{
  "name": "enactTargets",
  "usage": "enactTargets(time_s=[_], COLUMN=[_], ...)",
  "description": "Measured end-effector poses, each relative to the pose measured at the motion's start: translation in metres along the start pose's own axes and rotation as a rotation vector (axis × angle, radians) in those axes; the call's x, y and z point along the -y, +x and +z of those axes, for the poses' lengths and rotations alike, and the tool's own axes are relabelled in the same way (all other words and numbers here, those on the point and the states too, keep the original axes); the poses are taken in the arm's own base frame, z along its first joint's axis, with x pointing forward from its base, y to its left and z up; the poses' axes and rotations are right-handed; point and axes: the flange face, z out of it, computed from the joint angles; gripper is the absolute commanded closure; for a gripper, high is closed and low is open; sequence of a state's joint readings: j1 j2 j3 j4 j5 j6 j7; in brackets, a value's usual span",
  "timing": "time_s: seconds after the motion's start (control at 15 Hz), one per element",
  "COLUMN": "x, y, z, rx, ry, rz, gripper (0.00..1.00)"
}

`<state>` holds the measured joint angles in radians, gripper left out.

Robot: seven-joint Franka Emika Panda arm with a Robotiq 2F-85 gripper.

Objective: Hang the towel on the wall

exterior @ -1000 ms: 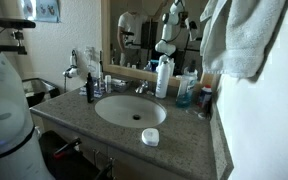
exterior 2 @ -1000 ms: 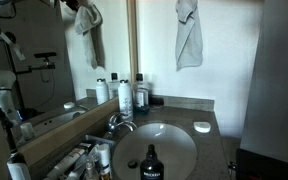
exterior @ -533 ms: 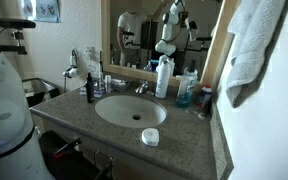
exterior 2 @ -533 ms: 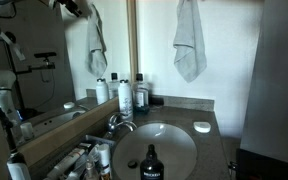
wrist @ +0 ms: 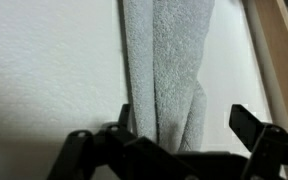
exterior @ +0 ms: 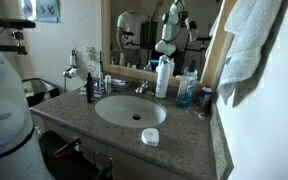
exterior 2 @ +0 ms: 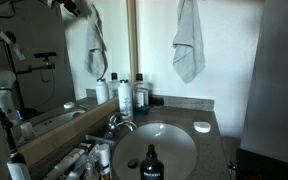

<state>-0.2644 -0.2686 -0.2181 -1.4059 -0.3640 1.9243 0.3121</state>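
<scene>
White-grey terry, the towel (exterior 2: 189, 40) hangs in long soft folds flat against the plain off-white wall (exterior 2: 229, 60), beside the wood-framed mirror (exterior 2: 44, 80) and high above the counter (exterior 2: 216, 150) in both exterior views. In the wrist view my gripper (wrist: 184, 125) has its fingers spread well apart, the towel's upper part hanging between them, clamped on nothing. The counter is speckled stone in a bathroom; I count one towel, one round sink (exterior 2: 174, 135), one small white soap dish (exterior 2: 196, 127), and bottles by the tap that I cannot count surely.
</scene>
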Motion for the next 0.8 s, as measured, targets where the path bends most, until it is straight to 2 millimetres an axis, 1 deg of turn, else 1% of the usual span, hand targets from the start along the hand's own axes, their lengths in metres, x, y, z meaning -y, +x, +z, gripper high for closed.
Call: enactTargets(time_s=[0.2,0.33,0.53,0.8], x=[0.006,0.013,0.025,0.036], y=[-0.009,-0.021,-0.051,-0.098], z=[-0.018,-0.031,-0.05,-0.073], rx=[-0.017,-0.027,-0.037,-0.059], ry=[0.014,0.018,0.011,0.0], rz=[-0.022,-0.054,-0.11,-0.143], gripper=[0.0,0.0,0.0,0.0])
